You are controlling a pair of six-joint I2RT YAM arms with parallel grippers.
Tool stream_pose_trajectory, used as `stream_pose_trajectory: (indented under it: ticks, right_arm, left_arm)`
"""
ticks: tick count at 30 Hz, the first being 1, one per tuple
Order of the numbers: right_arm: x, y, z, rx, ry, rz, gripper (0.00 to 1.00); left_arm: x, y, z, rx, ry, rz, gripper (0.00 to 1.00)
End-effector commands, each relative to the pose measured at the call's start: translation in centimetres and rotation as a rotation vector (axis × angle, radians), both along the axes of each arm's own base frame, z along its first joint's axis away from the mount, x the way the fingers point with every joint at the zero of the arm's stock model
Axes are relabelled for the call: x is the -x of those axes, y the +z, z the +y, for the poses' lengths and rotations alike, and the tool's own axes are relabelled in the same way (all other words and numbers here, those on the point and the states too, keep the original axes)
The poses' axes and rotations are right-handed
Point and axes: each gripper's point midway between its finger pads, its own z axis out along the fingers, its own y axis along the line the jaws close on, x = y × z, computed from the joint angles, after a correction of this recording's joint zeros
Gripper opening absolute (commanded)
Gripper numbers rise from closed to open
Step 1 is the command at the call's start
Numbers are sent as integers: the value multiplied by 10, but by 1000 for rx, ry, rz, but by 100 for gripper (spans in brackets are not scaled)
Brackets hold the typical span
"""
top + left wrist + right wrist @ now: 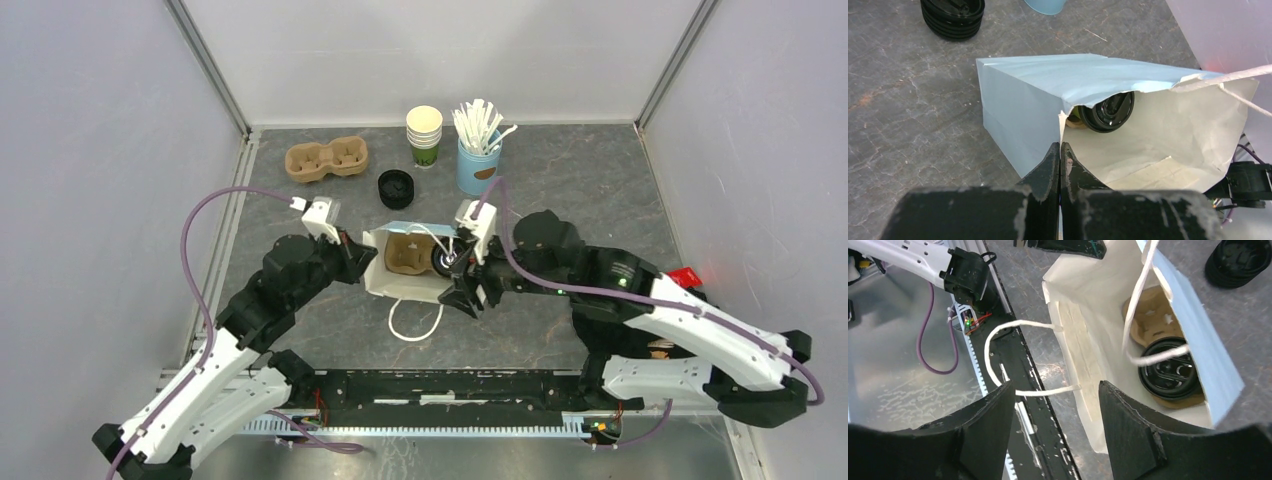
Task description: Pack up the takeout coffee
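Two white-and-black robot arms — a matched pair.
The left arm [200,400] and right arm [700,325] have white shells low, black housings further out, a purple cable [184,250] along each. The left end effector [1060,152] and right end effector [1056,390] carry black wedge fingers, scuffed grey.

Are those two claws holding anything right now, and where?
Left end effector pinches the paper bag by its rim; right end effector is open, holding nothing.

table [600,180] rear: cardboard carrier [327,158], black lid stack [396,188], cup stack [424,135], blue cup [478,168] w/ stirrers [480,122].
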Motion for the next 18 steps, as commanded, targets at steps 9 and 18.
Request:
stream_pose_trajectory:
  ticks: [9,18]
  right_arm:
    - [-26,-40,44,14,-364,93,50]
    - [-51,-65,42,165,-551,-81,38]
  left_arm:
    - [22,-15,-10,118,-83,9,2]
    - [28,-8,-14,150,-107,24,2]
